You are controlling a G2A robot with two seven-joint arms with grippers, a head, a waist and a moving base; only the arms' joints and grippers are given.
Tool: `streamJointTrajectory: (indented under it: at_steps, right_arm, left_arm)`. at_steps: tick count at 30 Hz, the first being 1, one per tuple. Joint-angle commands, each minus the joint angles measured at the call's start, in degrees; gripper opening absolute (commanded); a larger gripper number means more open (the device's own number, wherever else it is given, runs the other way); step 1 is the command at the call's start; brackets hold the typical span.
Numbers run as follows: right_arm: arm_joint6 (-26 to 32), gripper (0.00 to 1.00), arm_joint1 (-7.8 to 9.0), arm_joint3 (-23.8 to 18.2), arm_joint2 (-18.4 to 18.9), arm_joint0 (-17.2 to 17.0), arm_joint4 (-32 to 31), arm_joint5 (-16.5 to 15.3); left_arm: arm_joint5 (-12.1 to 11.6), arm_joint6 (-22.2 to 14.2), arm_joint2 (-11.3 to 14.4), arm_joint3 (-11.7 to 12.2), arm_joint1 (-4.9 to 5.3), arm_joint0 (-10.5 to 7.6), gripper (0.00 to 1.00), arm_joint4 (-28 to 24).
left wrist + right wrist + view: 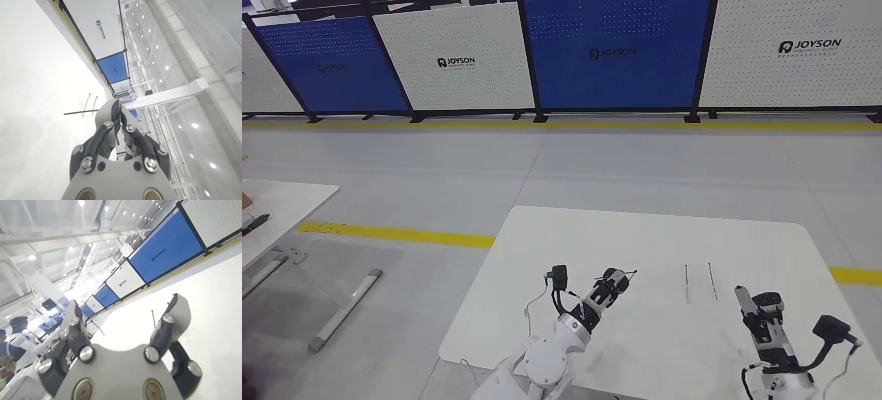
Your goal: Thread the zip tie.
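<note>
Currently the left claw is closed on a black zip tie. The strap is pinched between the pads, and its tapered tail sticks out to one side, free in the air above the white counter. How much strap runs out the other side, and where the head sits, cannot be told from these views.

The right claw has its fingers spread wide and holds nothing. It hangs over the near part of the counter, well apart from the left claw.

A second zip tie and a third zip tie lie flat and roughly parallel on the counter. They sit between the two arms, touched by neither claw.

Handling notes (judgement):
- The tie is probably very light, thin and springy. It will likely bend under its own overhang and flick back if released.
- The surface is probably smooth and slippery, so a grip on the flat faces should be more secure than one on the narrow edges.
- A long unsupported tail is likely to waver. Taking hold close behind the tip should leave it stiff enough to steer.
- The head should be gripped just behind the locking box, so the slot is left unobstructed.
- Threading has not begun; no loop is formed.
</note>
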Motion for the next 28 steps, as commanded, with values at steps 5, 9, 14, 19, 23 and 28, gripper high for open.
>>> streamJointTrajectory:
  at_steps: [5, 9, 14, 19, 23, 28]
  right_arm:
    - [0.0, 1.0, 0.0, 0.0, 0.0, 0.0, 0.0, 0.0]
    - [0.1, 1.0, -0.14, -0.2, 1.3, 0.1, 2.7, 0.2]
    - [0.6, 1.0, -0.15, -0.9, 4.9, -0.8, 9.9, 0.0]
    - [1.0, 1.0, -0.15, -1.0, 5.4, -1.1, 10.6, 0.0]
    - [1.0, 1.0, -0.15, -1.0, 5.4, -1.1, 10.6, 0.0]
    - [1.0, 1.0, -0.15, -1.0, 5.4, -1.1, 10.6, 0.0]
  left_arm:
    - [0.0, 0.0, 0.0, 0.0, 0.0, 0.0, 0.0, 0.0]
    - [0.0, 0.0, 0.0, 0.0, 0.0, 0.0, 0.0, 0.0]
    - [0.0, 0.0, 0.0, 0.0, 0.0, 0.0, 0.0, 0.0]
    - [0.0, 0.0, 0.0, 0.0, 0.0, 0.0, 0.0, 0.0]
    - [0.0, 0.0, 0.0, 0.0, 0.0, 0.0, 0.0, 0.0]
    - [0.0, 0.0, 0.0, 0.0, 0.0, 0.0, 0.0, 0.0]
